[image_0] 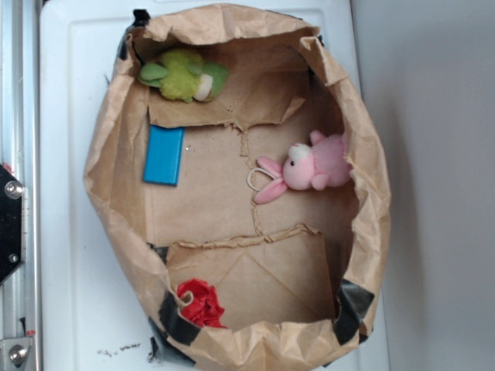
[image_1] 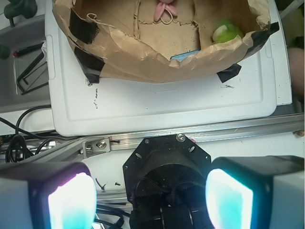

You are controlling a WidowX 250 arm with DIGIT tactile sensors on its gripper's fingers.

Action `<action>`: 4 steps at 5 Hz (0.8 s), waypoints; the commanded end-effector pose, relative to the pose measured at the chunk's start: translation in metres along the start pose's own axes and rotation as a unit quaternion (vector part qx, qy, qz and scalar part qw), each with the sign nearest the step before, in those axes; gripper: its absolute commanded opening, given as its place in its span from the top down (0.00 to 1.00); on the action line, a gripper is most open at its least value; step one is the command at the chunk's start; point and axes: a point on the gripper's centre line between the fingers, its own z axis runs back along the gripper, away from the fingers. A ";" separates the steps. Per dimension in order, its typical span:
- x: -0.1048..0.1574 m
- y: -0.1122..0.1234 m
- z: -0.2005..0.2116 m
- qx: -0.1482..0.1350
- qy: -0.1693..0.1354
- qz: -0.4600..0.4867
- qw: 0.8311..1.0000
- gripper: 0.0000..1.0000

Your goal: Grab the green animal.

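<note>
Wide-open, empty end effector hangs well short of green animal.

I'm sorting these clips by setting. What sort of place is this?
Probably a robot lab bench, not a home. The toys lie in a taped-open paper bag on a white plastic panel, beside an aluminium rail, loose cables and hex keys.

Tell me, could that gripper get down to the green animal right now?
Probably yes. The green animal lies uncovered in the open paper bag, nothing on it. The gripper is open but outside the bag, whose wall stands close beside the toy.
</note>
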 end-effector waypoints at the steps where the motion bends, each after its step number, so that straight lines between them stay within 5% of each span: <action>1: 0.000 0.000 0.000 0.000 0.000 0.000 1.000 0.00; 2: 0.048 0.010 -0.025 0.029 -0.025 0.061 0.997 0.00; 4: 0.143 0.048 -0.071 0.030 -0.009 0.089 0.996 0.00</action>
